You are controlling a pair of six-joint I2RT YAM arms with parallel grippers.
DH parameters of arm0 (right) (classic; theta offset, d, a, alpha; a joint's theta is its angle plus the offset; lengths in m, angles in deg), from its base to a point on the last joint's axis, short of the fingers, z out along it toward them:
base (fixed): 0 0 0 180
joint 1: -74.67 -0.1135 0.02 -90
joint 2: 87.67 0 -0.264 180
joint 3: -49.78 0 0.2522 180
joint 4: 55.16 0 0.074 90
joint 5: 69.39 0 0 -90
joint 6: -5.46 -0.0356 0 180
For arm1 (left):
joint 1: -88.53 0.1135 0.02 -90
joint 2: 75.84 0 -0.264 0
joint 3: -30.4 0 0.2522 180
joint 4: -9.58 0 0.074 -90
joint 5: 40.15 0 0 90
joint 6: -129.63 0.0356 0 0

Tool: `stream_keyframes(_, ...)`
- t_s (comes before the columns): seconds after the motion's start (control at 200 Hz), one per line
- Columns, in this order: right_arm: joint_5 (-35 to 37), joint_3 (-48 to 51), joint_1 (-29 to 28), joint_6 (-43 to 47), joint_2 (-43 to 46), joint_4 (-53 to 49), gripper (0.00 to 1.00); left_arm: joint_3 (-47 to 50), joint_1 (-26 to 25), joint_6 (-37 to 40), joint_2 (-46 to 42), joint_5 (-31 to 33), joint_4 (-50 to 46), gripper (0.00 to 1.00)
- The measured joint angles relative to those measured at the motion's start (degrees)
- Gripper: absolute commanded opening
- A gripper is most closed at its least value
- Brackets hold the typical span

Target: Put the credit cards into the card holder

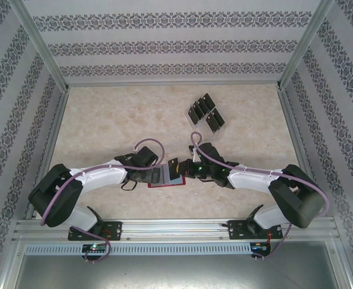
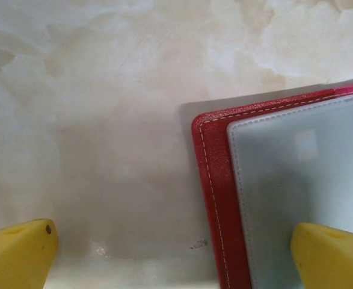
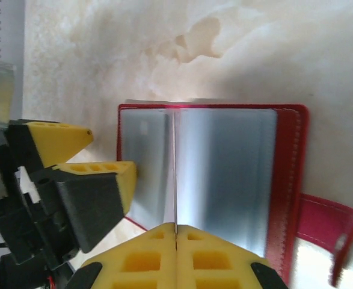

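I run 2 arms, the left arm [image 1: 98, 177] and the right arm [image 1: 257, 179], each with white shells and bulky black joints. A lilac cable [image 1: 147, 143] loops along each. The fingers [image 3: 158, 259] are yellow wedges with moulded pockets.

Pale marbled table [image 1: 104, 120], boxed in by patterned walls [image 1: 164, 45]; clear stand [image 1: 190, 120] toward far right; metal rail [image 1: 176, 229] along near edge.

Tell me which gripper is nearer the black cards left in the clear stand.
Right. The right gripper, shut on a card over the red wallet, sits nearer the stand's cards; the left gripper is farther left, at the wallet's other side.
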Motion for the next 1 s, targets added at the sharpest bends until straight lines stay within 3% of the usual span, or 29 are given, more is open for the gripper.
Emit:
stream_keyframes(0.48,-0.4,-0.1,-1.7,-2.8,-8.0,8.8,0.00,1.1,0.0,-0.6,-1.0,0.3,0.5,1.00)
stream_keyframes(0.999,-0.2,0.1,-2.8,-6.0,-10.6,13.8,0.00,1.3,0.0,-1.0,-1.1,0.4,0.8,1.00)
